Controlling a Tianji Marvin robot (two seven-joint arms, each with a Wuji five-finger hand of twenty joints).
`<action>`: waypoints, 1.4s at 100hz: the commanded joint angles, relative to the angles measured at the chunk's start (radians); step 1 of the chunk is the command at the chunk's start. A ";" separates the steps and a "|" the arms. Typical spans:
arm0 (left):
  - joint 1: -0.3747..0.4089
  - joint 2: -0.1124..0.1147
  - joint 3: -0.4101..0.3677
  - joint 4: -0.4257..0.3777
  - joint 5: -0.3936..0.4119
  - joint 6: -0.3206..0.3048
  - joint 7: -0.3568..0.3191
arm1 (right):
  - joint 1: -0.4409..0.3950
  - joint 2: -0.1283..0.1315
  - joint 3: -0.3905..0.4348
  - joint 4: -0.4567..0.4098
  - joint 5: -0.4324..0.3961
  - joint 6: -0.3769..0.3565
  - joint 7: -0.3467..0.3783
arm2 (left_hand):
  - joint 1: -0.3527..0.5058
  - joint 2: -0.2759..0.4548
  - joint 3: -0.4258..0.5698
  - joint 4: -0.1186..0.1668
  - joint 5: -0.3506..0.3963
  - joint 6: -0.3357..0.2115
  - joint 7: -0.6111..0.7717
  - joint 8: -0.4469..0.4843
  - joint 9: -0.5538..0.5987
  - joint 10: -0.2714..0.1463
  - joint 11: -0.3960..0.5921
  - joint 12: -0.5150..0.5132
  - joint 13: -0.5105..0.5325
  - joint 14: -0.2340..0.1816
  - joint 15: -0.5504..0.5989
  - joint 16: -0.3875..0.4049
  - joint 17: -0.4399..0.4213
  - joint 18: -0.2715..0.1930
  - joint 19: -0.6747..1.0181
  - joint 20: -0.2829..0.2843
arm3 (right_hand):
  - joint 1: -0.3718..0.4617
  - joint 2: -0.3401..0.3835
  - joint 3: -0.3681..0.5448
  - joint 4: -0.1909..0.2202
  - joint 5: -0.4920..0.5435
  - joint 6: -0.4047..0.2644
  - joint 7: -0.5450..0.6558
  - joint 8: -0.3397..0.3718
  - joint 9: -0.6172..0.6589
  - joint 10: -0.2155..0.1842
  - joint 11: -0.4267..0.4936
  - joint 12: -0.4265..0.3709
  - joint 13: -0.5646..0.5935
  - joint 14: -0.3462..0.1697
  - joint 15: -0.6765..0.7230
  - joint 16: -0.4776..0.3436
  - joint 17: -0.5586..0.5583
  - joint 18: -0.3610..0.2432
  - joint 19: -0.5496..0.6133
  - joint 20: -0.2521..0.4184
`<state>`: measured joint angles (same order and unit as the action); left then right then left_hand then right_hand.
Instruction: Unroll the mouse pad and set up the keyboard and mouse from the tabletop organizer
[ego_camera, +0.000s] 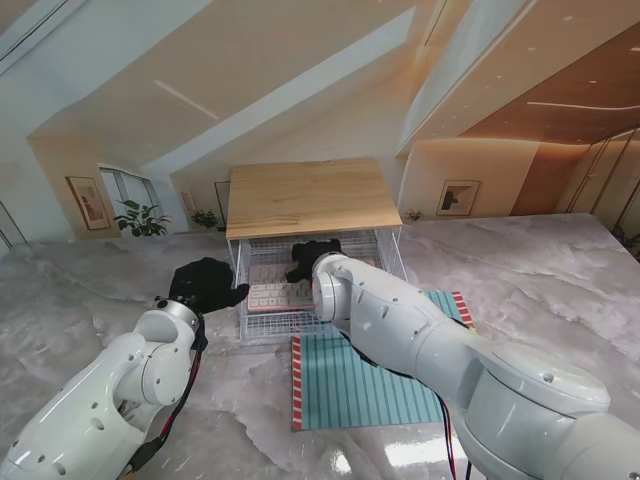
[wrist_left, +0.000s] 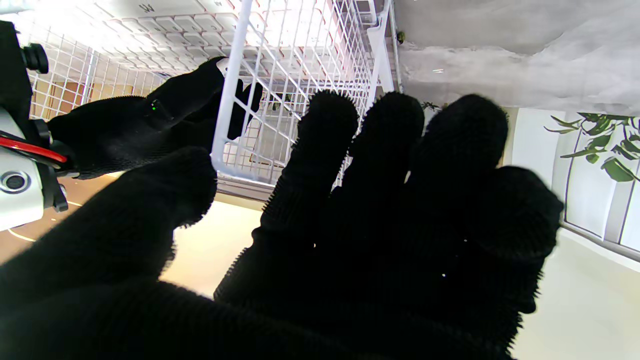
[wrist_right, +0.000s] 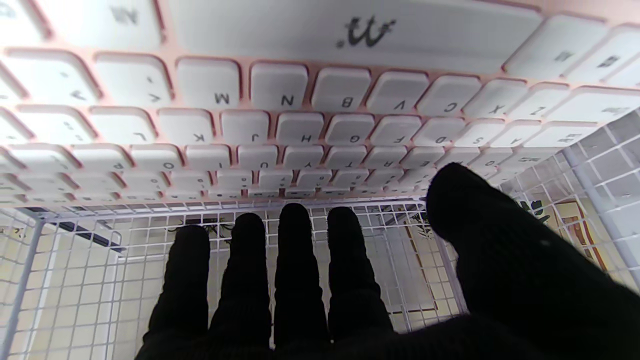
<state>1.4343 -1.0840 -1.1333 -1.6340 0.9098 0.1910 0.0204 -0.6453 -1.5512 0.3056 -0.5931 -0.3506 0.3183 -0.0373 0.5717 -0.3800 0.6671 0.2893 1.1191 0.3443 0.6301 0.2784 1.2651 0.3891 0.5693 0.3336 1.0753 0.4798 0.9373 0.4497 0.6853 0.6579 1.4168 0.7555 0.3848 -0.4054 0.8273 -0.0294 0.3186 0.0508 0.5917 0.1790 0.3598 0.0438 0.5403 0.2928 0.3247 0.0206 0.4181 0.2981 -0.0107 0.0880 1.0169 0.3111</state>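
Nearest the robot, the mouse pad is seen lying unrolled and flat on the counter, a striped teal sheet with red edging, partly covered by the right arm. That step can be judged done.

Farther off, the left robot hand is held just outside the left wall of the organizer, fingers spread and nothing gripped; whether the wire is touched cannot be told.

Inside the wire drawer, the keyboard, pink with white keys, is seen lying flat, not yet lifted out. The right robot hand is reached into the drawer over the keyboard's far part, fingers straight and slightly apart, thumb out to the side, nothing clasped. In the right wrist view the fingertips are shown near the keyboard's far edge, contact not clear.

No mouse can be made out. The keyboard and mouse are judged still to be set on the pad.
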 joint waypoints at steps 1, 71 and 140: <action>0.004 -0.005 0.001 -0.009 -0.003 -0.003 -0.017 | -0.001 -0.004 0.000 -0.001 0.007 0.012 0.028 | 0.026 -0.004 0.022 0.017 0.025 0.021 0.023 0.010 0.049 0.043 0.012 0.012 0.060 0.063 0.044 -0.002 0.019 -0.014 0.056 -0.024 | -0.030 0.036 -0.019 0.010 0.015 -0.018 -0.017 -0.013 0.028 0.003 -0.015 -0.012 -0.014 0.008 -0.020 -0.014 -0.025 0.019 -0.016 -0.028; -0.005 -0.005 0.005 -0.007 -0.013 -0.003 -0.021 | 0.039 0.007 -0.016 0.006 0.029 0.000 0.123 | 0.027 -0.004 0.022 0.020 0.026 0.018 0.034 0.005 0.057 0.041 0.015 0.016 0.067 0.061 0.048 -0.004 0.025 -0.014 0.064 -0.035 | -0.004 0.094 -0.034 0.021 0.136 -0.043 -0.020 -0.005 0.348 0.047 -0.097 -0.037 0.042 -0.042 -0.036 -0.022 -0.068 0.046 -0.081 -0.006; -0.013 -0.008 0.016 0.003 -0.025 0.005 -0.017 | 0.044 0.029 -0.034 -0.035 0.025 0.052 0.179 | 0.028 -0.004 0.023 0.021 0.028 0.018 0.043 0.004 0.061 0.040 0.017 0.017 0.074 0.059 0.052 -0.004 0.034 -0.014 0.070 -0.042 | -0.038 0.086 -0.087 0.026 0.232 -0.039 -0.060 0.054 0.455 0.117 -0.077 -0.028 0.156 0.058 -0.040 -0.024 -0.036 0.097 -0.074 0.029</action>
<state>1.4225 -1.0854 -1.1206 -1.6308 0.8886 0.1958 0.0172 -0.5963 -1.5307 0.2800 -0.6212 -0.3216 0.3586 0.1139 0.5718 -0.3798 0.6704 0.2894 1.1196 0.3437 0.6515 0.2784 1.2686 0.3886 0.5745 0.3349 1.0850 0.4790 0.9444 0.4456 0.6973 0.6601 1.4315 0.7345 0.3634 -0.3324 0.7633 -0.0175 0.5144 0.0057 0.5315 0.2300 0.6981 0.0616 0.4026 0.2596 0.4793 0.0963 0.3928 0.2853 -0.0200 0.1849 0.9556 0.3357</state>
